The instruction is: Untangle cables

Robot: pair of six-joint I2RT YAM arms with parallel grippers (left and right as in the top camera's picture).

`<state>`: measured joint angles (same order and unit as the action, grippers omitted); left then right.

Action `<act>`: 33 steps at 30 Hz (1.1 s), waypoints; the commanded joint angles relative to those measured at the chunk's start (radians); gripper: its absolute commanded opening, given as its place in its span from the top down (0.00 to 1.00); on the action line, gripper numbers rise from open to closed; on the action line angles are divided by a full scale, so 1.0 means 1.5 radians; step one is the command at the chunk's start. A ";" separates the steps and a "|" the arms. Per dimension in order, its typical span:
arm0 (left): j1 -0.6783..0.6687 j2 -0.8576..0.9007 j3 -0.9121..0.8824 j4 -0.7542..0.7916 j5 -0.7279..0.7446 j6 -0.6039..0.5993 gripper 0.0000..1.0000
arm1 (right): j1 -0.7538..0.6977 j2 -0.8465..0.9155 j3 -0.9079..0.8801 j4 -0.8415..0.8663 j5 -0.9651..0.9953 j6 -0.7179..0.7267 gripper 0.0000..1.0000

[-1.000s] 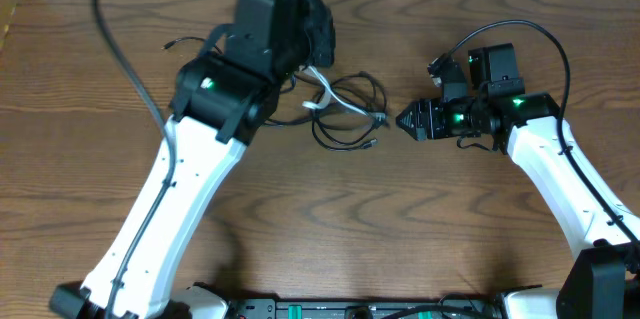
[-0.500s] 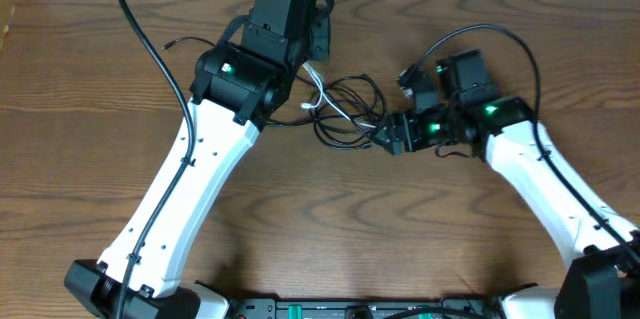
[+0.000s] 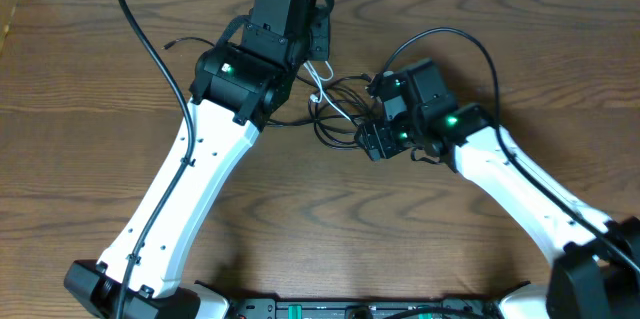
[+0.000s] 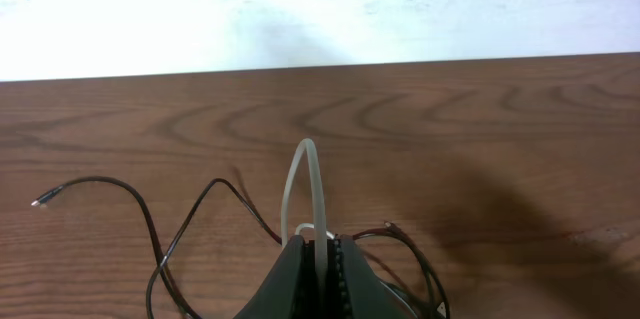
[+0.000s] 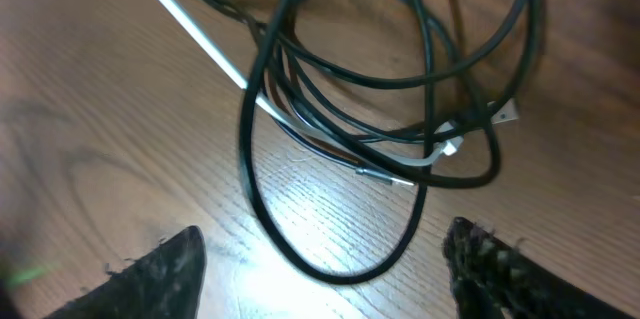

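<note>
Right hand spread over the tangle, left hand pinching the white cord.

Nearest the robot, the right hand (image 5: 322, 244) hangs just above the wooden tabletop (image 4: 500, 139) with its fingers (image 5: 165, 269) set wide apart and nothing between them. Directly under it lie the black cords (image 5: 246, 149), several loose overlapping loops resting flat on the wood, with a small plug (image 5: 507, 114) at their edge. The white cord (image 4: 306, 143) runs straight through these loops and on to the left hand (image 4: 318, 249), farther back. That hand is closed tight on it, a short loop of white standing up from the pinched fingertips (no gap shows between them). Beside it one thin black cord end (image 4: 38, 202) trails off on its own. Beyond the tabletop's far edge is a pale wall (image 4: 320, 9).
</note>
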<state>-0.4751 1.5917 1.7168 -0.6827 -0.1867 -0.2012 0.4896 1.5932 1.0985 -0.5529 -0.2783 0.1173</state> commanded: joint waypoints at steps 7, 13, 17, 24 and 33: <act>0.001 -0.007 0.005 0.002 -0.011 0.022 0.93 | 0.006 0.031 -0.001 0.012 0.076 0.002 0.89; 0.003 -0.057 0.005 0.010 -0.151 0.093 0.93 | -0.033 0.031 -0.001 0.013 0.297 0.122 0.99; 0.023 -0.110 0.005 0.042 -0.150 0.092 0.92 | -0.103 0.031 -0.001 0.009 0.319 0.159 0.99; 0.025 -0.138 0.005 0.067 0.215 0.031 0.93 | -0.151 0.031 -0.001 0.023 0.099 0.113 0.94; 0.012 -0.084 0.004 0.021 0.436 -0.005 0.93 | -0.165 -0.051 0.006 0.015 -0.095 -0.003 0.27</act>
<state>-0.4572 1.4174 1.7161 -0.6014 0.3817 -0.1917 0.2581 1.6173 1.0977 -0.5301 -0.3416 0.1772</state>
